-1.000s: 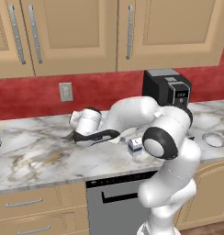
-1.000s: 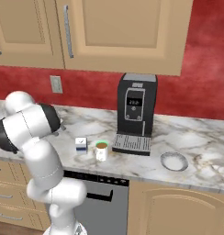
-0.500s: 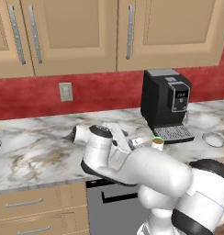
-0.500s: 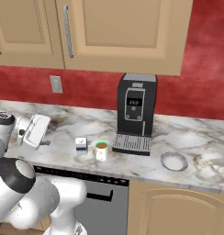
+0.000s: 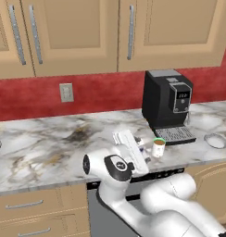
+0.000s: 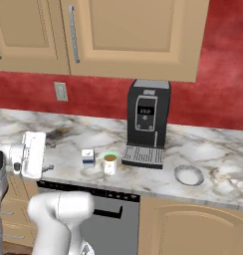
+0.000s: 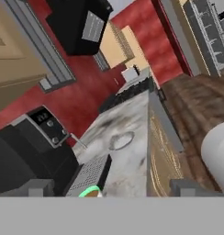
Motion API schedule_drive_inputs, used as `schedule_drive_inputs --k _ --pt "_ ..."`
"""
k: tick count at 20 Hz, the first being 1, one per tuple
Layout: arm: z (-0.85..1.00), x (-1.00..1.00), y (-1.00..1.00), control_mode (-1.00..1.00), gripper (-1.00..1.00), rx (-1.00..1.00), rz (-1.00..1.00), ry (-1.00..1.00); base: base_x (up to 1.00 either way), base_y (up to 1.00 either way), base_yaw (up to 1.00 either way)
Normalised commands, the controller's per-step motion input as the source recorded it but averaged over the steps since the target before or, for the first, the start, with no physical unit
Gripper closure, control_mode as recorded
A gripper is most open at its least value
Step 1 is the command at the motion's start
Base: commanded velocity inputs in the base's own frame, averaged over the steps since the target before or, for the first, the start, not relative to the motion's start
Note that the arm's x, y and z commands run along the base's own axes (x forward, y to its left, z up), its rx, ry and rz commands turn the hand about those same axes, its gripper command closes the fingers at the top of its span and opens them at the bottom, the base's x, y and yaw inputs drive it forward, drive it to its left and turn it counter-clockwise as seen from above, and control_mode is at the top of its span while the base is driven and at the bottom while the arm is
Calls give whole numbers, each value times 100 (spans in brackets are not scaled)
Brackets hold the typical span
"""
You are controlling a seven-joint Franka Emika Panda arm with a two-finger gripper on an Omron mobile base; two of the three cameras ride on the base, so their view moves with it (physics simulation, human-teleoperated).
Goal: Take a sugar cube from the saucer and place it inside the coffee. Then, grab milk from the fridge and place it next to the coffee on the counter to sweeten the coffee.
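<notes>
The coffee (image 6: 110, 163), a white mug with a green rim, stands on the marble counter (image 6: 213, 189) in front of the black coffee machine (image 6: 146, 122). Just left of the mug stands the milk (image 6: 87, 157), a small white carton with a blue band. The saucer (image 6: 188, 175) lies to the right of the machine, also seen as saucer (image 5: 216, 140) and saucer (image 7: 120, 140). My gripper (image 6: 49, 156) hovers left of the carton at the counter's front edge. In the hand view my gripper (image 7: 114, 188) is open and empty, with the mug rim (image 7: 90, 192) low between the fingertips.
Tan wall cabinets (image 5: 78, 32) hang over a red backsplash with a wall socket (image 5: 65, 92). A dishwasher front (image 6: 111, 214) sits under the counter. A grey unit with shelf-like bars (image 7: 208, 27) shows far off; I cannot tell whether it is the fridge.
The arm has folded down in front of the cabinets, and the hand has drawn back from over the counter to its front edge. Mug, carton and saucer have not moved.
</notes>
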Motion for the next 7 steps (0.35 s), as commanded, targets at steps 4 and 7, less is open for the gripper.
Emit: schedule_drive_inputs --k 4,7 --pt "24 -47 -6 -100 -100 6 3 -38 0 0 0" --pt "86 -100 2 -100 -100 0 8 -85 0 0 0"
